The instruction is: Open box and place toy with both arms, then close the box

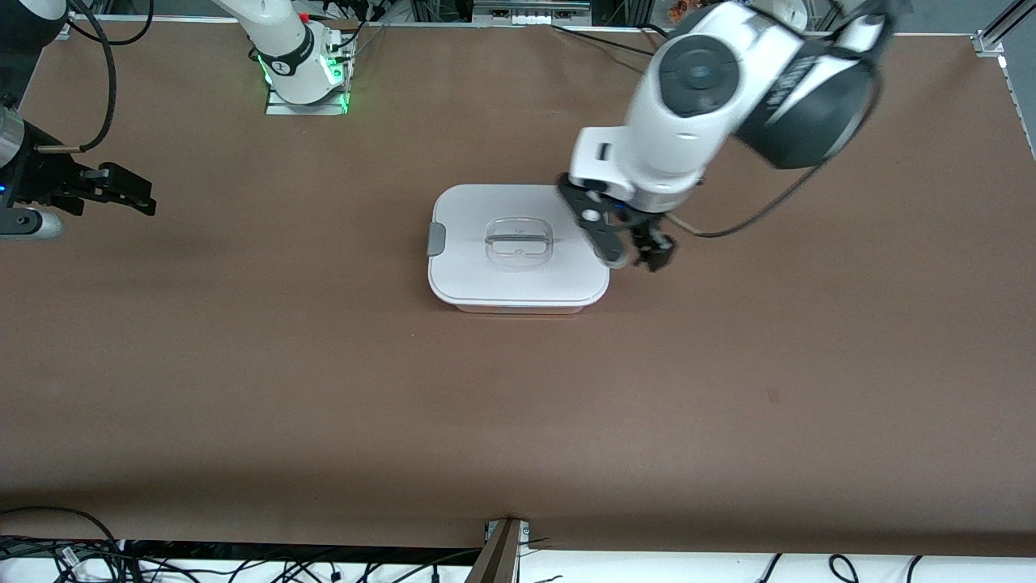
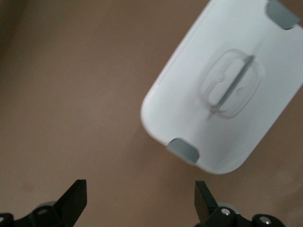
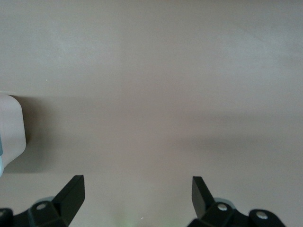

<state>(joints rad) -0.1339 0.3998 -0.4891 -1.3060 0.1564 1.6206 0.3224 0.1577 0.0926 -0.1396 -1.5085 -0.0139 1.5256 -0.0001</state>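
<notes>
The box (image 1: 486, 275) sits in the middle of the table with its white lid on, a clear recessed handle (image 1: 519, 240) in the lid and a grey clip (image 1: 436, 240) at the end toward the right arm. My left gripper (image 1: 638, 257) is open and empty over the table beside the box's end toward the left arm. The left wrist view shows the box (image 2: 189, 94), its near clip (image 2: 183, 150) and the gripper (image 2: 139, 198). My right gripper (image 1: 148, 197) is open and empty at the right arm's end of the table (image 3: 137, 194). The toy is out of view.
The brown table (image 1: 518, 421) is bare around the box. A corner of the box (image 3: 10, 132) shows in the right wrist view. Cables lie along the table edge nearest the front camera (image 1: 243, 567).
</notes>
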